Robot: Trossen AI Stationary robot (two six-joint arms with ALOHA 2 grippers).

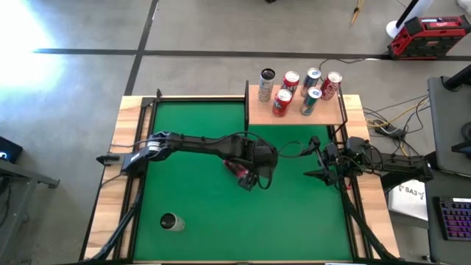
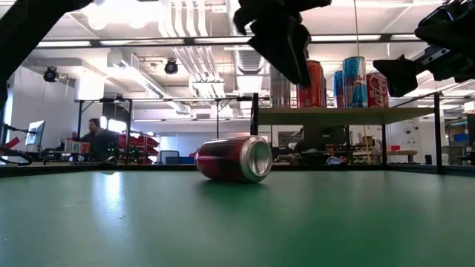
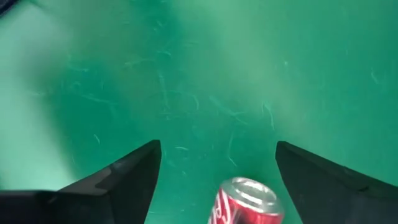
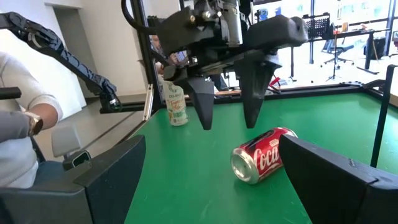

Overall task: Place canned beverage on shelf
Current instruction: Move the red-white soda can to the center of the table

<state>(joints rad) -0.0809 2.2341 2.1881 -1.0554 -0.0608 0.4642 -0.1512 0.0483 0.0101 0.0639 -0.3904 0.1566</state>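
A red cola can (image 1: 237,169) lies on its side on the green mat, near the middle; it also shows in the low view (image 2: 234,158) and the right wrist view (image 4: 264,155). My left gripper (image 4: 229,118) is open, fingers pointing down, and hangs just above the can without touching it; in its own wrist view the can (image 3: 245,202) lies below the gap between the fingers. My right gripper (image 1: 318,158) is open and empty at the mat's right side. The shelf (image 1: 257,114), a light-wood board with black rails, stands at the far right and carries several upright cans.
A pale can (image 1: 171,221) stands on the mat near the front left. A silver can (image 1: 266,85) stands at the shelf's far left corner. Black rails edge the mat. A person's white sleeve (image 4: 18,93) shows beyond the table's front side.
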